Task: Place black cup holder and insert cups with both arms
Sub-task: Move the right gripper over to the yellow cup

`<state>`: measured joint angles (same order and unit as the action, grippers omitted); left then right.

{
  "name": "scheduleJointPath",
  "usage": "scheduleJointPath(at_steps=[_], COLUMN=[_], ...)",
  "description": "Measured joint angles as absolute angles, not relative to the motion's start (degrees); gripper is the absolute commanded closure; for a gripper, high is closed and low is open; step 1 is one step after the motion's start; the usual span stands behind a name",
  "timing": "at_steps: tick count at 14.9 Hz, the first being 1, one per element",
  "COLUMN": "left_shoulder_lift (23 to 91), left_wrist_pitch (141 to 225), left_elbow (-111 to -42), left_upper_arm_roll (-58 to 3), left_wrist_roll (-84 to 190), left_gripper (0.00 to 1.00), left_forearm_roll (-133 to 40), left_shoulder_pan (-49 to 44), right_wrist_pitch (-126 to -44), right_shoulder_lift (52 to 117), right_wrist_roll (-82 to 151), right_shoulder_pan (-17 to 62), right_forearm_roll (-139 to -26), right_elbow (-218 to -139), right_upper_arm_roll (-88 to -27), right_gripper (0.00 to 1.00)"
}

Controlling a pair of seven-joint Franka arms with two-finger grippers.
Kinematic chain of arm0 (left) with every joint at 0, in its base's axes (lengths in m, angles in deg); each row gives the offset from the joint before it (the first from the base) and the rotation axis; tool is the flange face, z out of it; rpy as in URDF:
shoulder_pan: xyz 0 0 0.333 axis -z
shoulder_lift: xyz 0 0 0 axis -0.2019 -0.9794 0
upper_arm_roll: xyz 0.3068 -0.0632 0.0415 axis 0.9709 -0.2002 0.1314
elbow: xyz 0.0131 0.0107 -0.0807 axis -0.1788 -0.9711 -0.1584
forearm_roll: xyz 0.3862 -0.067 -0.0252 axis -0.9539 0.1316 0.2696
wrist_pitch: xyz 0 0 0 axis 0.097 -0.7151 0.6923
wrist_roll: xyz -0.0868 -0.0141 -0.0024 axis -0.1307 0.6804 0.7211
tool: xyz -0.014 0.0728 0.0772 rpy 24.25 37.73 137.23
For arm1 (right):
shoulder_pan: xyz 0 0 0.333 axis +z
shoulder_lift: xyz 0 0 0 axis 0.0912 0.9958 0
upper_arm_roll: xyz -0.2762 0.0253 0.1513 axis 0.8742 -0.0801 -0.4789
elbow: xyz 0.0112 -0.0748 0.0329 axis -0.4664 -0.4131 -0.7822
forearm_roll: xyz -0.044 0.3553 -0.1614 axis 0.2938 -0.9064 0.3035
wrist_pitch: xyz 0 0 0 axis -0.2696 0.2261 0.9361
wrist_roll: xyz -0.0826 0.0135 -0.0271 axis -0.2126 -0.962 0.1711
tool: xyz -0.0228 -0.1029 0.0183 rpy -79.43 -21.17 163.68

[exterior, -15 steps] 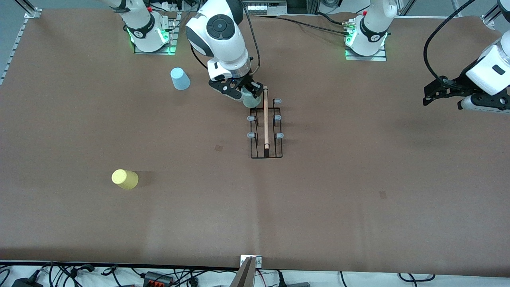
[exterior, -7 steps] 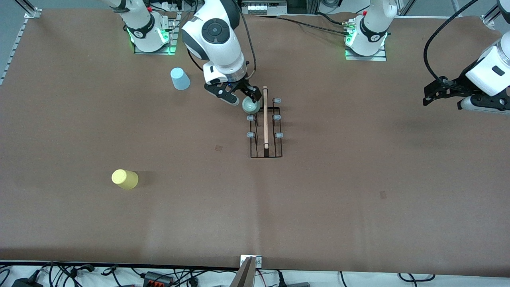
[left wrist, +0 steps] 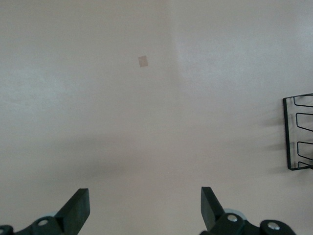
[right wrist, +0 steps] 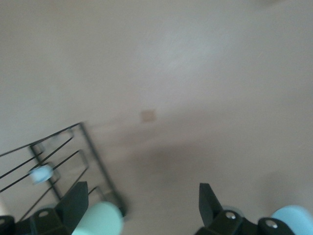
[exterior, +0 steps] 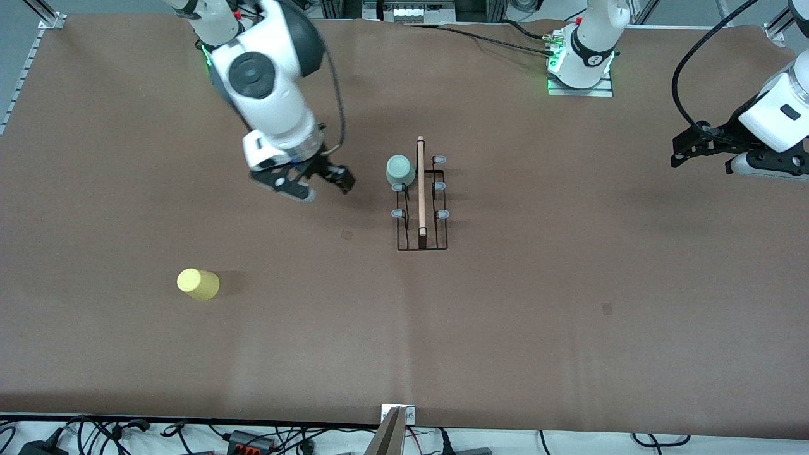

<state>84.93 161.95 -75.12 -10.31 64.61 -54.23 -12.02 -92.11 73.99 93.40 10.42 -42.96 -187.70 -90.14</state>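
Nearest, well apart at eight o'clock of the rack [exterior: 421, 202]: yellow cup [exterior: 198, 284] on the worktop [exterior: 569, 316]. Then the rack itself, mid-worktop, with a grey-green cup [exterior: 399, 169] seated on a peg at its eleven o'clock corner. At nine o'clock of that cup, over bare worktop: right gripper [exterior: 323, 188], fingers spread, holding nothing. At three o'clock, waiting: left gripper [left wrist: 144, 210], fingers wide apart and empty. Blue cup [right wrist: 292, 219] glimpsed only in the right wrist view.

Probably light, smooth, thin plastic, easily squashed or slipped: best pinched gently across the wall, mid-height. No readable writing anywhere.
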Motion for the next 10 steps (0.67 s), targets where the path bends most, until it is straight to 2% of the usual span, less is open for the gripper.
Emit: scheduleJointPath(at_steps=[4,10], left_shoulder_lift=[84.93,84.93], left_wrist_pitch=[161.95,161.91], left_elbow=[-75.12,-75.12], left_upper_arm_roll=[-10.28,-10.28], left_wrist_roll=[64.62,64.62], left_gripper=[0.0,0.0], left_forearm_roll=[-54.23,-54.23], left_shoulder_pan=[-12.02,-12.01], right_wrist_pitch=[-89.41,-98.0], right_shoulder_lift=[73.73,76.52], right_wrist_roll=[67.95,39.28], right_shoulder_pan=[-0.28,-4.97], right_forearm_roll=[-42.93,-42.91], right_elbow=[-188.78,-191.23], right_upper_arm_roll=[-88.12,-77.8], right_gripper=[0.0,0.0])
